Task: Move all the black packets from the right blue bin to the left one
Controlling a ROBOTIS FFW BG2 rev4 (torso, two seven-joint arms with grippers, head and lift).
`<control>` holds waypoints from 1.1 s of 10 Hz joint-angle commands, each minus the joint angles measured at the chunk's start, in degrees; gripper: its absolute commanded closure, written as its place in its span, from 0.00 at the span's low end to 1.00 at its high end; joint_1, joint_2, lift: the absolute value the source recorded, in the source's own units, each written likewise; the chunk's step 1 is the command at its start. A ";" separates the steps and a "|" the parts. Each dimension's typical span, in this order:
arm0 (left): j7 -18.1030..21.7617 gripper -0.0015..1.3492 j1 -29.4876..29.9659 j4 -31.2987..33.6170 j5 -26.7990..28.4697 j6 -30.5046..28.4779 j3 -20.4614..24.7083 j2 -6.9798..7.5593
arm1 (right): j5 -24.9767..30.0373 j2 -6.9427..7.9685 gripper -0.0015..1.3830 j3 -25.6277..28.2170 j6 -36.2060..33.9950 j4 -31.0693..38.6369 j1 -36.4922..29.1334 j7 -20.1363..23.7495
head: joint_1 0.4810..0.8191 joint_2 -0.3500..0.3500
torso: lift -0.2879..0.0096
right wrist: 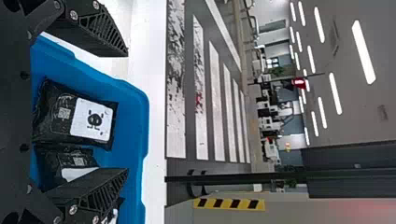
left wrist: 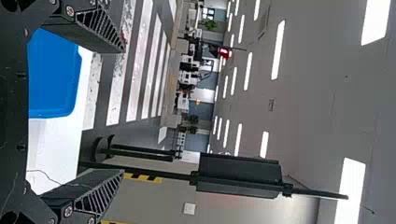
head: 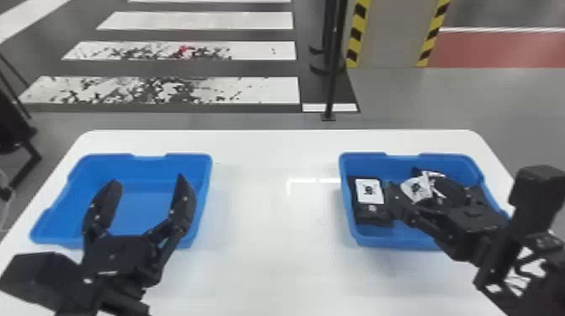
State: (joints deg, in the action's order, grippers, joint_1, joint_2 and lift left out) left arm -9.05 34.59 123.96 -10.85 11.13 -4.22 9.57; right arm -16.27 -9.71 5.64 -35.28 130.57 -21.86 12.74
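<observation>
A white table [head: 273,235] bears 2 blue bins, set well apart: the left bin [head: 138,161] and the right bin [head: 403,240]. In the right bin are at least 3 black packets; overlaps prevent an exact count. Packet 1 [right wrist: 53,123] lies at the left side of the right bin, with 1 large white label that carries a dark printed figure. Packet 2 [right wrist: 77,161] lies just beside it, partly hidden behind a finger, with a strip of white label showing. Packet 3 [right wrist: 115,215] shows only in part, past that same finger.

There are 2 black grippers, each with 2 fingers. The left gripper [head: 148,180] is over the left bin, its 2 fingers spread wide, holding 0 things. The right gripper [head: 414,184] is at the right bin, above the packets. Its 2 fingers are also wide apart, and it has hold of 0 packets. Whether either finger touches a packet, I cannot tell.

Beyond the table, the dark floor carries broad white stripes [head: 201,21], some speckled with black, and 1 has a small red mark. To their right stand 1 thin black post [head: 332,84] and 1 grey panel [head: 391,33] edged by 2 yellow-and-black strips [head: 357,31].
</observation>
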 commanded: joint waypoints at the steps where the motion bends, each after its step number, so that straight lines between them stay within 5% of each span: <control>1: 0.00 0.10 0.00 -0.14 -0.35 0.12 0.11 -0.08 | 0.28 -0.31 0.12 -1.42 -5.08 -2.81 4.15 -0.08 | 0.63 0.54 | 0.40; 5: 0.00 0.10 -0.14 -0.28 -0.58 -0.02 0.11 -0.08 | 0.39 -0.40 0.12 -2.67 -9.72 -12.09 9.91 -0.52 | 0.63 0.56 | 0.40; 11: 0.09 0.10 -0.28 -0.70 -1.04 0.26 0.11 -0.08 | 0.28 -1.10 0.13 -5.19 -5.92 -22.08 15.26 0.27 | 0.63 0.56 | 0.40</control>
State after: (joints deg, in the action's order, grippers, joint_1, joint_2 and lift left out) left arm -8.96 34.31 123.24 -11.78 11.35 -4.11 9.49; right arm -15.96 -10.81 0.55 -41.87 109.37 -6.96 12.99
